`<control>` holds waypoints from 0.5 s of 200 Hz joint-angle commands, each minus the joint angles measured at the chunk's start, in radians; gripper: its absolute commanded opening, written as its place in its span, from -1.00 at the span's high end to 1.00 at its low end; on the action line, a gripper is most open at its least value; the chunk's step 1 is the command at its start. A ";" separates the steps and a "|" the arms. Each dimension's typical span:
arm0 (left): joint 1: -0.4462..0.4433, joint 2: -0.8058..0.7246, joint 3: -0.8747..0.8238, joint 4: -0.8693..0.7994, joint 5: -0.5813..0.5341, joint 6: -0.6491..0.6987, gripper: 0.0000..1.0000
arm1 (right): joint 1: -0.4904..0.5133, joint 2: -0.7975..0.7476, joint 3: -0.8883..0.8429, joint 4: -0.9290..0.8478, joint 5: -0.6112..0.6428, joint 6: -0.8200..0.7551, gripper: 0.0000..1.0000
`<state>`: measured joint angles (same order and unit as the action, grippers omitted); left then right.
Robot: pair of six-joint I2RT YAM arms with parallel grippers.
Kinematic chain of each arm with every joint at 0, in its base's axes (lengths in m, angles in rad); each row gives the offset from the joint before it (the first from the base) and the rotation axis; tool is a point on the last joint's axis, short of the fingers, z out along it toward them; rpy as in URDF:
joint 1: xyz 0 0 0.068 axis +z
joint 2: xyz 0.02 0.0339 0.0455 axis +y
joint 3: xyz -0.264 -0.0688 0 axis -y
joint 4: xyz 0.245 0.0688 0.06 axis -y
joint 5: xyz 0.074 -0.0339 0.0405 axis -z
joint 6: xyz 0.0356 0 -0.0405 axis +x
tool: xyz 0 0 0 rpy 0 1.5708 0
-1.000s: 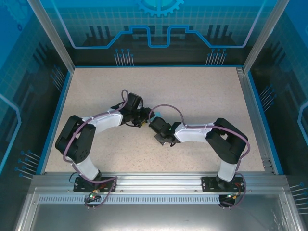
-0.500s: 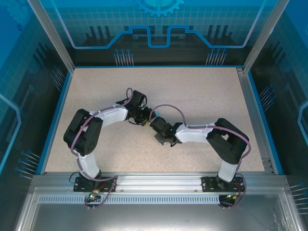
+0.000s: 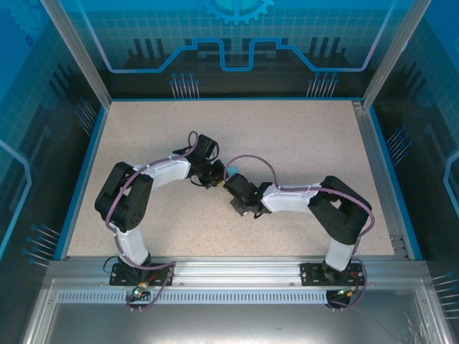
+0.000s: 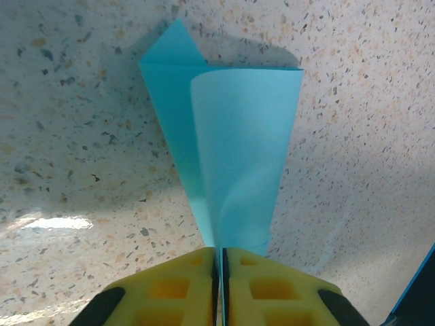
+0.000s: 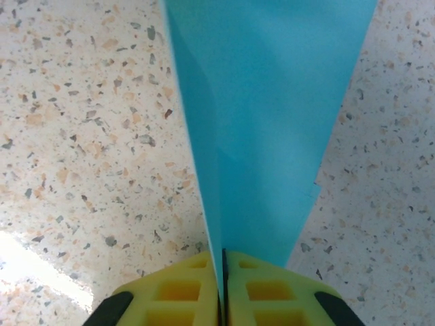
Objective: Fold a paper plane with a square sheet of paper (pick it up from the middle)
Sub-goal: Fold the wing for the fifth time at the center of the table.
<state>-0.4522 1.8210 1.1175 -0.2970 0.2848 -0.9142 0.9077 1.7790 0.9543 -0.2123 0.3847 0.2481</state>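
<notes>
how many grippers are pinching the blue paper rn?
2: left gripper, left of table centre, and right gripper, just right of it, each shut on the blue paper.

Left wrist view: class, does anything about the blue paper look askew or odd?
Yes. The blue paper, pinched in the left tool, is not folded flush: its front layer bows outward in a curl, and a pointed corner pokes past the top edge at upper left.
</notes>
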 commanded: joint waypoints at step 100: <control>0.014 -0.125 -0.053 -0.021 -0.087 -0.009 0.20 | -0.253 -0.056 -0.087 0.130 -0.687 0.017 0.84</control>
<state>-0.4458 1.7126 1.0874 -0.3042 0.2131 -0.9176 0.6777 1.6798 0.8642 -0.1242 -0.1196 0.2546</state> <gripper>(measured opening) 0.399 0.066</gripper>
